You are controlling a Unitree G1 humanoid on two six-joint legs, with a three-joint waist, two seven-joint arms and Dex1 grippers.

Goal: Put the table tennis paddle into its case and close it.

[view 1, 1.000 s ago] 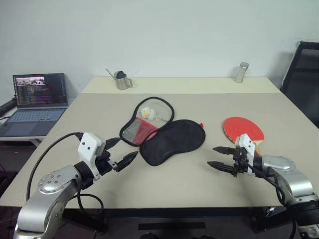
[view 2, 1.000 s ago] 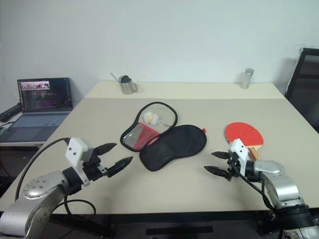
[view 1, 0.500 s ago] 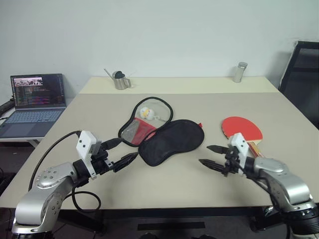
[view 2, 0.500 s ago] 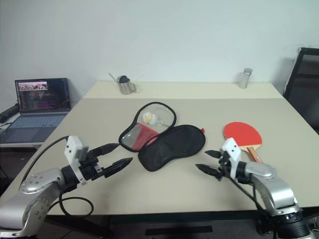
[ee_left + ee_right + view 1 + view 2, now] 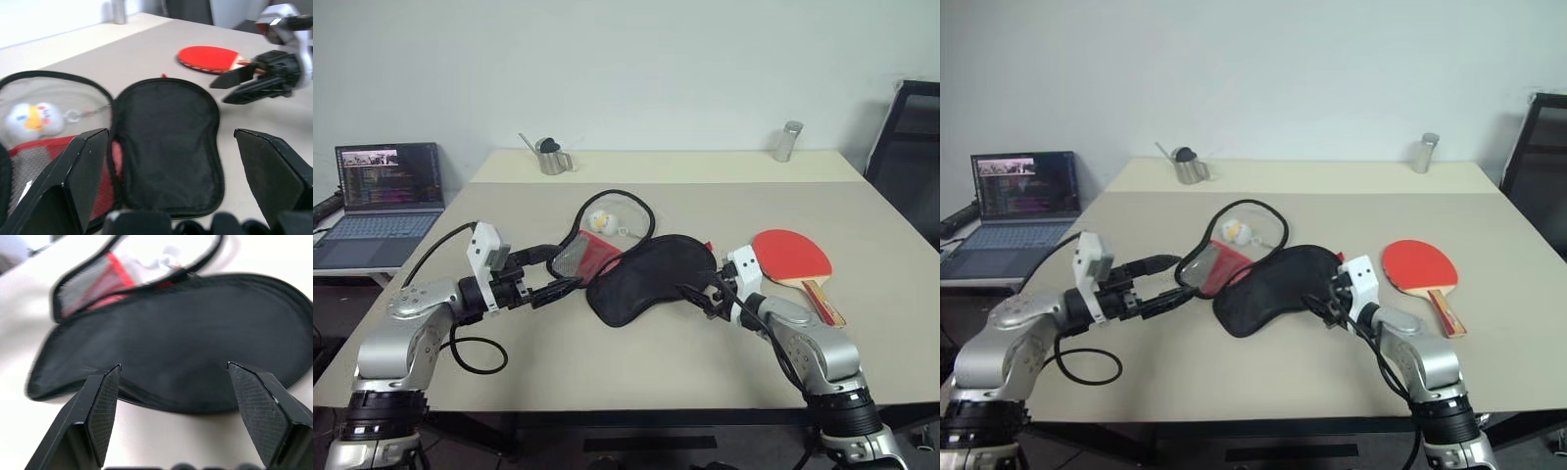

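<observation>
Paddle (image 5: 790, 254), red-faced with a short handle, lies near your tabletop's (image 5: 607, 362) right edge beside the unzipped case (image 5: 651, 277); both grippers (image 5: 551, 275) (image 5: 697, 294) spread, empty.

Soft paddle-shaped zip case (image 5: 641, 277), unzipped and lying open on the table: its black half lies flat toward the near edge, its red-and-mesh half, edged in black, folded back beyond it. Rigid table tennis paddle (image 5: 791, 254) with round red rubber face and short wooden handle, flat, just beside the case.
</observation>
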